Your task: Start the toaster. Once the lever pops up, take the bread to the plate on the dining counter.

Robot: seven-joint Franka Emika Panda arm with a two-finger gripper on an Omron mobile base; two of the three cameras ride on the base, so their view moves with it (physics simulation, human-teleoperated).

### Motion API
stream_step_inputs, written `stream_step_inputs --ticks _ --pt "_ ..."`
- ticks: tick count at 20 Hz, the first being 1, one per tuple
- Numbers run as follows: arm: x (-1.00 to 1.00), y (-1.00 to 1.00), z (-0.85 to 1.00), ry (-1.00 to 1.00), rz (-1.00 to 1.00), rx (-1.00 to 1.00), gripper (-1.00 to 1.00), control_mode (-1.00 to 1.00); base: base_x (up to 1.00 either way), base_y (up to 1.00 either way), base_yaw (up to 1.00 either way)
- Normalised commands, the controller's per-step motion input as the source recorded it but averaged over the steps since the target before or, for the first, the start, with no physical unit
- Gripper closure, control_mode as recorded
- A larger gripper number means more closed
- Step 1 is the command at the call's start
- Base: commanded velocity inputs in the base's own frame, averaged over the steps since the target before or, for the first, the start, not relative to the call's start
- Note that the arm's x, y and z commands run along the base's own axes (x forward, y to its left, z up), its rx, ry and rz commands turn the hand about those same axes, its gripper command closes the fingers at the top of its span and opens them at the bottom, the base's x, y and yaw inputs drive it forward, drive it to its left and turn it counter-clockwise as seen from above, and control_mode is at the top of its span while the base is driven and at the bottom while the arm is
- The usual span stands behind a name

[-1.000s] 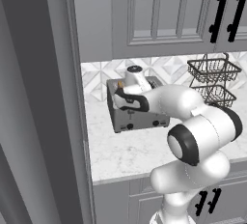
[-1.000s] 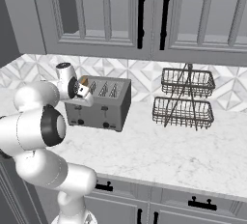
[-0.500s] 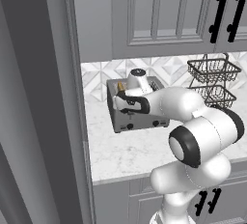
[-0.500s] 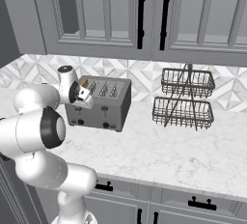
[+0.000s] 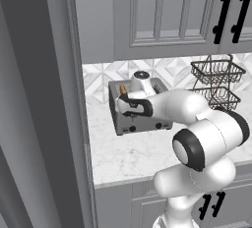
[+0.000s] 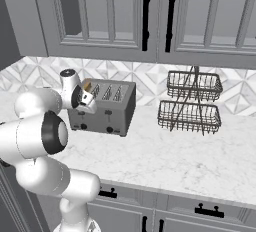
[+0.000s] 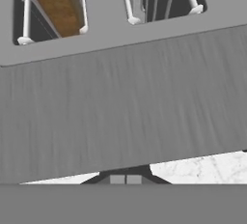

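Since a second ago the arm's hand is sitting a little lower and closer against the front of the toaster [image 5: 140,109]; base cameras unchanged, toaster, rack and counter in the same places.

Room, largest first: grey panelled upper cabinets [image 6: 150,16] with black bar handles are hanging across the top. A tall grey panel [image 5: 39,99] is standing at the left of the left base view. A backsplash [image 6: 150,78] of white and pale grey diamond tiles is running behind the counter. The white marble worktop [image 6: 175,161] with grey veins is lying over grey lower cabinets [image 6: 210,216] with black handles.

A two-tier dark wire basket rack [image 6: 192,102] is standing on the worktop, well apart from the toaster, to its right.

The toaster is sitting on the worktop against the backsplash: boxy, brushed grey metal, slots open on top, two dark round knobs low on its front. In the hand view the front rim of its grey top is running tilted across the frame, with slots above.

The bread [image 7: 58,3] is sitting down in one end slot, tan-brown, grainy; a sliver of it is poking up at the toaster's left end [image 5: 123,90] in the left base view.

The gripper [image 7: 125,179] is at the upper part of the toaster's front, finger tips pressed together, nothing between them.
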Motion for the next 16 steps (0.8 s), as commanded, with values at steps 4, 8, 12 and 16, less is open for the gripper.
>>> stream_step_inputs --ticks 4,8,12,16 --pt "-0.47 0.00 -0.81 -0.10 0.00 0.00 1.00 -1.00 0.00 0.00 0.00" --pt "-0.23 0.01 -0.83 -0.10 0.00 0.00 1.00 -1.00 0.00 0.00 0.00" --pt "-0.10 0.00 -0.82 -0.16 0.00 0.00 1.00 -1.00 0.00 0.00 0.00" --pt "0.00 0.00 -0.74 -0.10 0.00 0.00 1.00 -1.00 0.00 0.00 0.00"
